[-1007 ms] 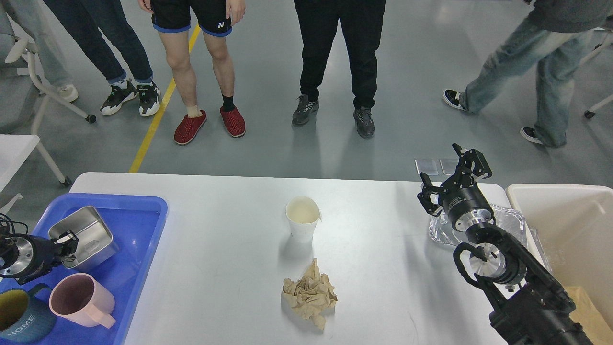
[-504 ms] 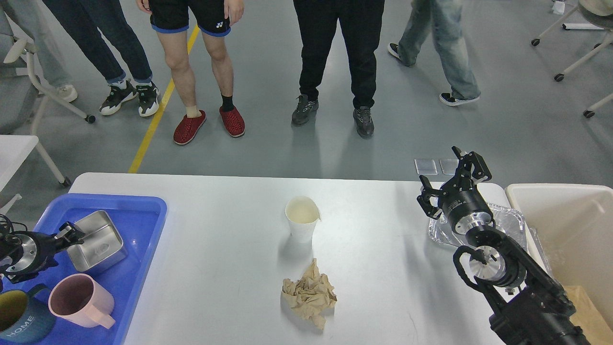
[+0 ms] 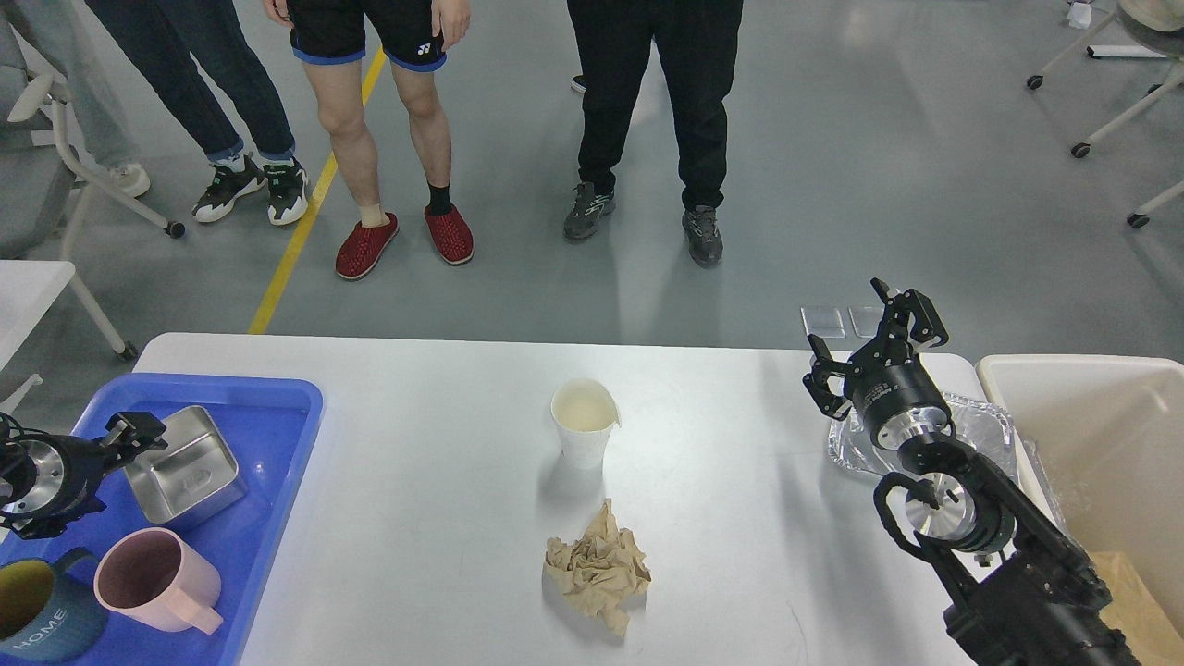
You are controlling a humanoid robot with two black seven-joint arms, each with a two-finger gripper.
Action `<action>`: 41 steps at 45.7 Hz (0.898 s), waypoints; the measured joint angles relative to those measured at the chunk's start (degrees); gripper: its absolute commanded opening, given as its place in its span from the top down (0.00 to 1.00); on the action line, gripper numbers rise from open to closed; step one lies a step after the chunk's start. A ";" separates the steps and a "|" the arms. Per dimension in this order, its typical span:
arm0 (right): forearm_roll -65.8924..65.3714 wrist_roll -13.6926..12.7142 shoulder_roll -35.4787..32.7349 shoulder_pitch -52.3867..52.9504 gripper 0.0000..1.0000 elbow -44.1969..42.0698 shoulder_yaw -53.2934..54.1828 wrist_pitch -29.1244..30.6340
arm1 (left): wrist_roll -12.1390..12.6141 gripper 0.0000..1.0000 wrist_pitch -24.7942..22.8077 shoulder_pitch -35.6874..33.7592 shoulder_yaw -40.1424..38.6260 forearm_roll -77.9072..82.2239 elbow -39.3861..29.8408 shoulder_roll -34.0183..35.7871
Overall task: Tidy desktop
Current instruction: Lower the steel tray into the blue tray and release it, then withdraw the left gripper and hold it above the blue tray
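I am viewing the desktop (image 3: 416, 518), w/ everything else sitting on or beside it. It is filling the lower half of the head view and carrying all remaining clutter.

Containers, largest first:
- Cream bin (image 3: 1091, 416), just off the right edge, is showing something tan in its near corner; probably the trash destination.
- Blue tray (image 3: 268, 435), at the left end, is holding a steel box (image 3: 185, 467) (empty, upright), a pink mug (image 3: 157, 578) and a dark mug (image 3: 42, 624); reusables appear to be collecting here.
- Foil tray (image 3: 980, 421) is lying flat near the bin, partly behind my right arm; contents not visible.
- Paper cup (image 3: 585, 427) is standing upright mid-table, looking empty.
- Crumpled brown paper (image 3: 599, 569) is lying loose, near the cup, closer to me.

Right gripper (image 3: 874, 347) is hovering above the foil tray, jaws spread, holding nothing. Left gripper (image 3: 134, 430) is sitting just beside the steel box rim; jaw state: open.
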 measured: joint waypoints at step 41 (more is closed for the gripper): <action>-0.06 -0.01 0.14 -0.23 0.00 0.30 0.00 -0.27 | 7.14 0.04 5.05 -22.08 -1.70 -0.44 -47.22 20.32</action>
